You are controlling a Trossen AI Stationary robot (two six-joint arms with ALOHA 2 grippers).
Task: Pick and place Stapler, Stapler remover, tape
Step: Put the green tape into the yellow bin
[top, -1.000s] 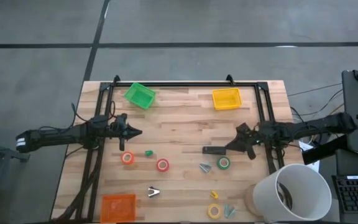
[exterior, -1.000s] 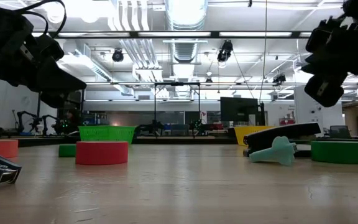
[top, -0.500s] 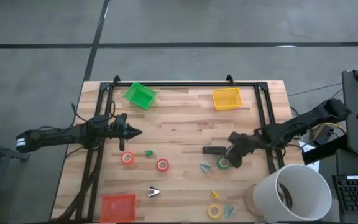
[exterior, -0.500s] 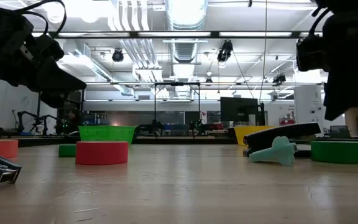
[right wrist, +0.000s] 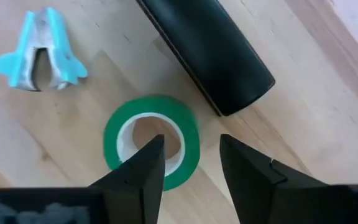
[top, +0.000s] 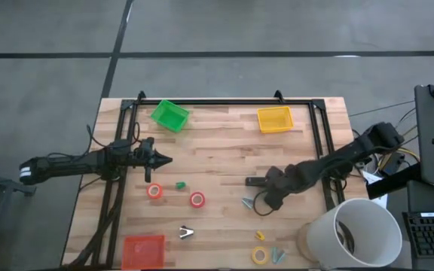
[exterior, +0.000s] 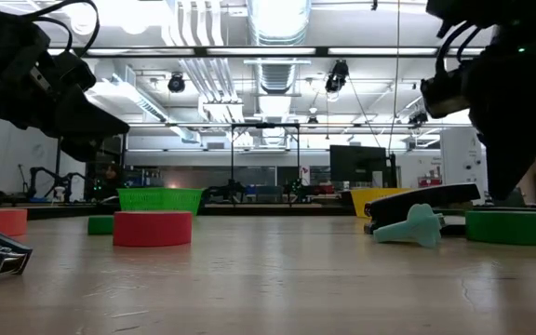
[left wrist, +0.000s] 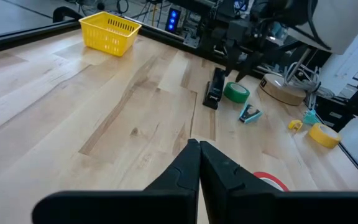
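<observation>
The green tape roll lies flat on the wooden table. Beside it lie the black stapler and the light blue staple remover. My right gripper hangs open above the roll, pointing down, clear of it in the low view. One fingertip stands over the roll's hole and the other outside its rim, toward the stapler. My left gripper waits shut above the table's left part, holding nothing.
A green basket and a yellow basket stand at the far edge, an orange basket at the near left. Red, orange and yellow tape rolls lie about. A white bucket stands at the near right.
My right gripper has come down and slightly toward the table's near edge, from beside the stapler's right end to above the green tape. It has tipped from nearly level to pointing down. The stapler, tape and remover have stayed where they were.
</observation>
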